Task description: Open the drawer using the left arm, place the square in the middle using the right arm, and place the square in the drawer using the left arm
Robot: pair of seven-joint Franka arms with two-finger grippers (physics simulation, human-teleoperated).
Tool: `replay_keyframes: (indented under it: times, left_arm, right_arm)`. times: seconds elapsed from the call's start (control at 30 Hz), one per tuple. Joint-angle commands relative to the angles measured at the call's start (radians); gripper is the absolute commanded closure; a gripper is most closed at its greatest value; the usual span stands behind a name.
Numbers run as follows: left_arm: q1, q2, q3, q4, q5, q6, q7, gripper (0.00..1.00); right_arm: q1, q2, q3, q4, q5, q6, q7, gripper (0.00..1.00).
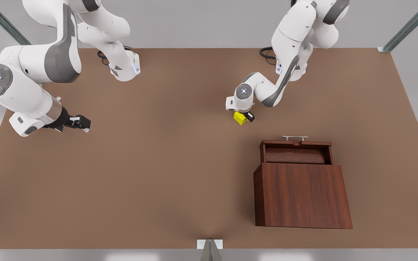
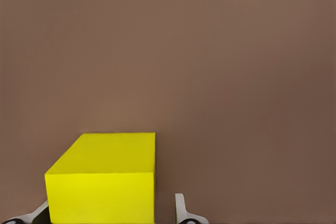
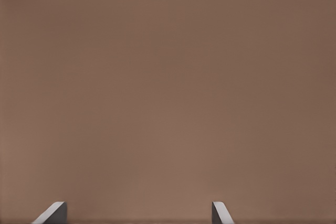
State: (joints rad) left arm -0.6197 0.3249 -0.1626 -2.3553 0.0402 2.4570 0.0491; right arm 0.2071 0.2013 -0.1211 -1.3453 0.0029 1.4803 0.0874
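Note:
The yellow square (image 1: 240, 118) rests on the brown tabletop around the middle (image 1: 180, 137), just beyond the drawer. My left gripper (image 1: 247, 116) is down over it, open. In the left wrist view the square (image 2: 102, 179) stands between the fingertips (image 2: 180, 208); one touches it and a narrow gap shows at the other. The drawer (image 1: 296, 155) is pulled out of the reddish-brown cabinet (image 1: 301, 195), its silver handle (image 1: 295, 137) facing the arms. My right gripper (image 1: 82, 123) waits open above bare table at the front view's left, fingertips (image 3: 219, 211) apart with nothing between them.
Both arm bases (image 1: 125, 69) stand along the table's far edge. Metal frame posts (image 1: 405, 29) rise at the far corners, and a small bracket (image 1: 209, 244) sits at the near edge. Open tabletop lies between the two grippers.

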Motion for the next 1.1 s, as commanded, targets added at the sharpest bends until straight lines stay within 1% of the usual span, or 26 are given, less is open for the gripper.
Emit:
replay_keyframes:
  times: [0.0, 0.1, 0.13, 0.17, 0.23, 0.47, 0.5, 0.53, 0.57, 0.73, 0.77, 0.8, 0.83, 0.87, 0.9, 0.97, 1.0, 1.03, 1.07]
  left_arm:
    - [0.0, 0.002, 0.0, 0.001, 0.001, 0.002, 0.0, 0.0]
    - [0.0, 0.016, 0.0, 0.002, 0.003, 0.01, 0.0, 0.0]
    - [0.0, 0.016, 0.0, 0.002, 0.001, 0.01, 0.0, 0.11]
    - [0.0, 0.016, 0.0, 0.002, 0.001, 0.01, 0.0, 0.28]
    - [0.0, 0.016, 0.0, 0.002, 0.003, 0.008, 0.0, 0.45]
    - [0.0, 0.011, 0.0, 0.01, -0.005, -0.003, -0.015, 0.43]
    - [0.002, 0.007, 0.0, 0.011, -0.04, -0.004, -0.025, 0.4]
    - [0.002, 0.005, 0.0, 0.016, -0.094, -0.004, -0.026, 0.4]
    - [0.005, 0.002, 0.0, 0.017, -0.106, -0.004, -0.026, 0.37]
    - [0.014, -0.012, 0.003, 0.042, -0.106, -0.018, -0.031, 0.37]
    - [0.014, -0.036, 0.011, 0.065, -0.106, -0.041, -0.051, 0.37]
    - [0.015, -0.052, 0.023, 0.114, -0.106, -0.124, -0.069, 0.37]
    - [0.014, -0.076, 0.037, 0.168, -0.106, -0.191, -0.199, 0.37]
    - [0.015, -0.099, 0.038, 0.186, -0.108, -0.202, -0.33, 0.37]
    - [0.015, -0.116, 0.038, 0.241, -0.106, -0.257, -0.492, 0.37]
    - [0.018, -0.167, 0.107, 0.343, -0.106, -0.378, -0.733, 0.37]
    - [0.018, -0.187, 0.138, 0.366, -0.106, -0.388, -0.823, 0.37]
    - [0.037, -0.201, 0.166, 0.384, -0.106, -0.408, -0.841, 0.37]
    - [0.072, -0.201, 0.166, 0.415, -0.108, -0.438, -0.833, 0.37]
  right_arm:
    - [0.0, 0.0, 0.0, 0.0, -0.001, 0.0, 0.0, 0.0]
    - [0.0, 0.0, 0.0, 0.0, 0.0, 0.0, 0.0, 0.0]
    - [0.0, 0.0, 0.0, 0.0, 0.0, 0.0, 0.0, 0.0]
    - [0.0, 0.001, 0.0, 0.0, 0.0, 0.0, 0.0, 0.0]
    - [0.0, 0.001, 0.0, 0.0, 0.0, 0.0, 0.0, 0.0]
    - [0.0, 0.004, 0.0, 0.0, 0.0, 0.0, 0.0, 0.0]
    - [0.0, 0.004, 0.0, 0.0, 0.0, 0.0, 0.0, 0.0]
    - [0.0, 0.004, 0.0, 0.0, 0.0, 0.0, 0.0, 0.0]
    - [0.0, 0.004, 0.0, 0.0, 0.0, 0.0, 0.0, 0.0]
    - [0.0, 0.004, 0.0, 0.0, 0.0, 0.0, 0.0, 0.0]
    - [0.0, 0.004, 0.0, 0.0, 0.002, 0.0, 0.0, 0.0]
    - [0.0, 0.004, 0.0, 0.0, 0.0, 0.0, 0.0, 0.0]
    - [0.0, 0.004, 0.0, 0.0, 0.002, 0.0, 0.0, 0.0]
    - [0.0, 0.004, 0.0, 0.0, 0.002, 0.0, 0.0, 0.0]
    - [0.0, 0.004, 0.0, 0.0, 0.002, 0.0, 0.0, 0.0]
    - [0.0, 0.004, 0.0, 0.0, 0.002, 0.0, 0.0, 0.0]
    - [0.0, 0.004, -0.002, 0.0, 0.002, 0.002, 0.0, 0.0]
    - [0.0, 0.004, -0.002, 0.0, 0.0, 0.0, 0.0, 0.0]
    - [0.0, 0.004, -0.002, 0.0, 0.0, 0.0, 0.0, 0.0]
